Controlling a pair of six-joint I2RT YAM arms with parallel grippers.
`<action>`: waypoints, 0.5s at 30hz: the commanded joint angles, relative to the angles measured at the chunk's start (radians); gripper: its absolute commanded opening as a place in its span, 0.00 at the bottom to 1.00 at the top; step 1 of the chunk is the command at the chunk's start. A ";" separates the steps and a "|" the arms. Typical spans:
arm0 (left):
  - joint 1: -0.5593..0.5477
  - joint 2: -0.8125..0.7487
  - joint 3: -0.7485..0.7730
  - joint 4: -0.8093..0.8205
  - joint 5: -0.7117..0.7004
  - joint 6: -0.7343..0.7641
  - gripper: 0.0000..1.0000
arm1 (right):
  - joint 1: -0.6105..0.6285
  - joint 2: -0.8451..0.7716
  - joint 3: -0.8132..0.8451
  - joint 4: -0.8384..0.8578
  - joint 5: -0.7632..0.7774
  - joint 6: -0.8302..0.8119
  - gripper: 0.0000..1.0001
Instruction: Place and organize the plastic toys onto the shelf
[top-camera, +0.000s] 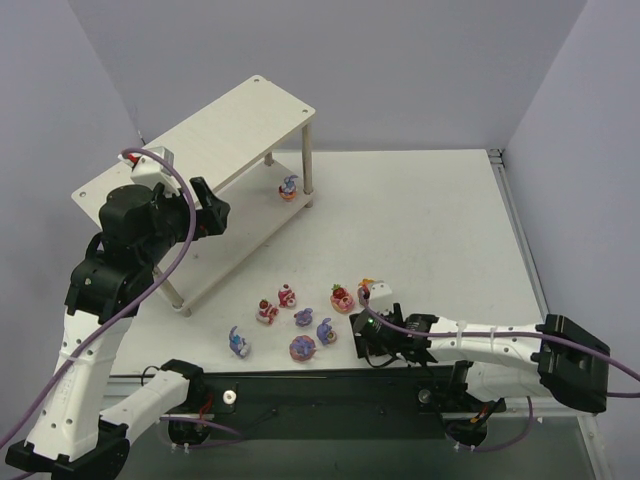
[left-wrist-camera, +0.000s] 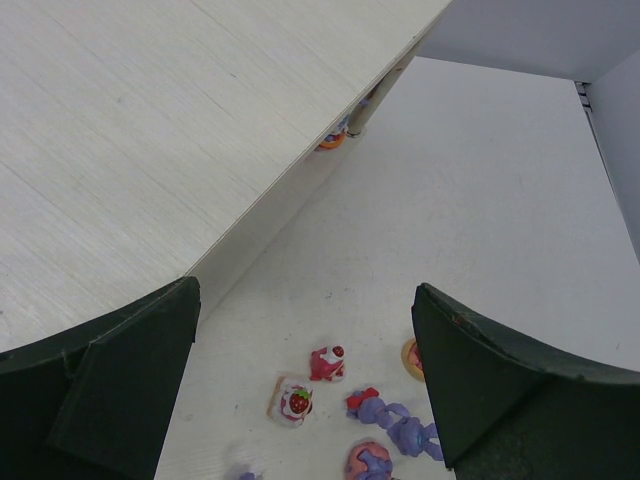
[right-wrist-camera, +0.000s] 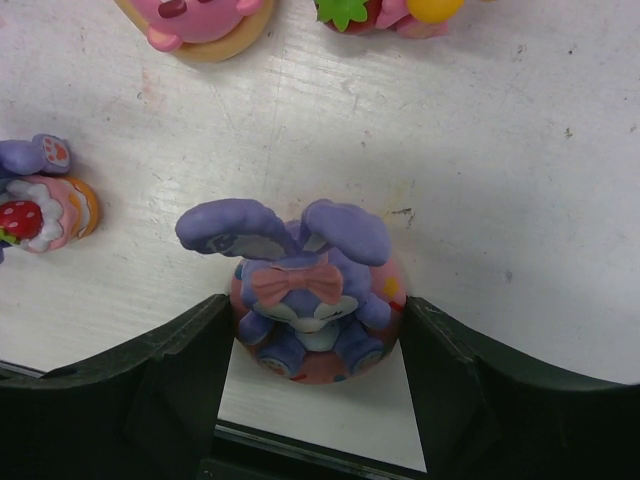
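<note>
The white bench (top-camera: 440, 230) is occupied by the shelf (top-camera: 215, 125) at left, and plastic toys (top-camera: 303, 318) are scattered near its front edge.

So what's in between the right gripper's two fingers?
A purple bunny with a pink bow sits between the right gripper's fingers. The right wrist view shows it. Whether they are squeezing it is unclear.

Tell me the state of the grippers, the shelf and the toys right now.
shelf: upright, one toy on its lower board.
left gripper: open, empty, raised beside the top board.
right gripper: fingers closing on the purple bunny.
purple bunny: upright, on the table.
other toys: loose on the table, off the shelf.
</note>
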 joint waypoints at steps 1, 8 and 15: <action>0.006 -0.014 -0.001 0.020 0.011 0.002 0.97 | 0.035 0.041 0.035 -0.064 0.082 0.059 0.60; 0.008 -0.021 -0.003 0.014 0.011 0.002 0.97 | 0.067 0.021 0.147 -0.201 0.175 0.068 0.14; 0.009 -0.028 -0.001 0.015 0.013 0.002 0.97 | 0.061 -0.008 0.438 -0.367 0.243 -0.045 0.04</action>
